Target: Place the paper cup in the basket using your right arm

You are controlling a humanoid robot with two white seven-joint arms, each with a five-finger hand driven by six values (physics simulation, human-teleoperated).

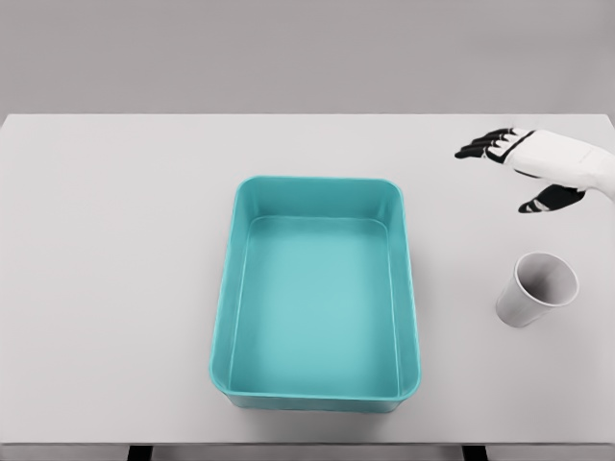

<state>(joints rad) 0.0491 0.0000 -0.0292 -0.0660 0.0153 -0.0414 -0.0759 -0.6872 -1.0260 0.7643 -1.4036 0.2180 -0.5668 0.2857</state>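
Sitting nearest on the table [115, 240] is the basket [317, 379], a teal tub with nothing inside, at about the table's middle. Right of it, well apart, the cup [536, 289] is standing upright on the table (its mouth tipping slightly toward the camera). Farther back on the right, the right hand [524, 163] is hovering beyond the cup, not touching it, fingers [480, 149] stretching left, loosely spread and gripping nothing.
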